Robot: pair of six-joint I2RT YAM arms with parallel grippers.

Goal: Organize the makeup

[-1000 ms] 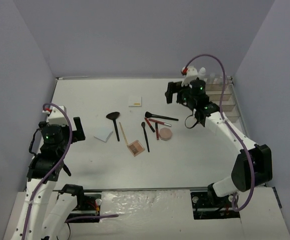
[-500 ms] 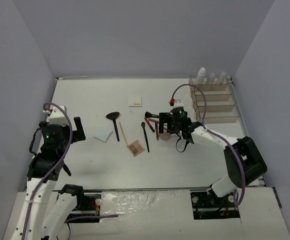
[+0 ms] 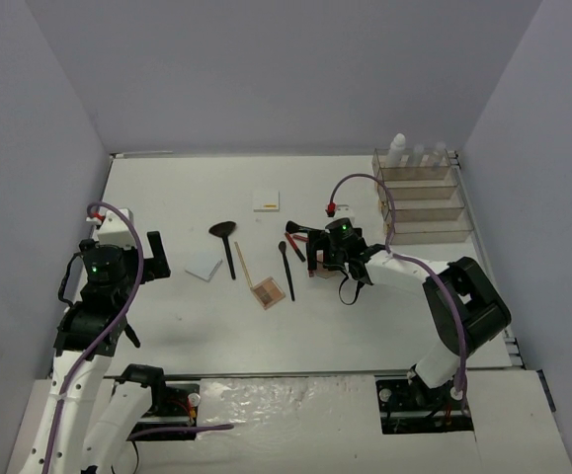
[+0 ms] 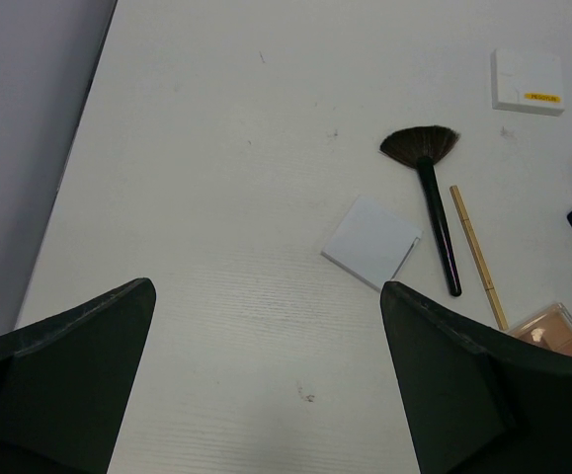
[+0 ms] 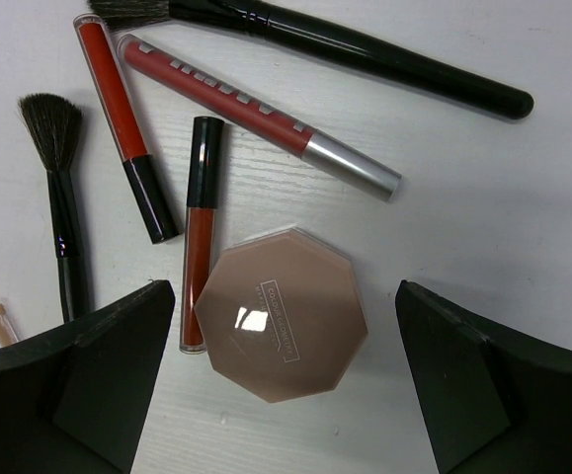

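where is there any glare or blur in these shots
Right wrist: a small white glare spot on the compact lid, everything around it sharp, the camera's own fingers dark and featureless. Left wrist: fan brush crisp, no glare. Top external: even light, only faint soft shadows on the table.

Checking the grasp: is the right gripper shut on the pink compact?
No, the pink compact lies on the table between the right gripper's open jaws, touching neither.
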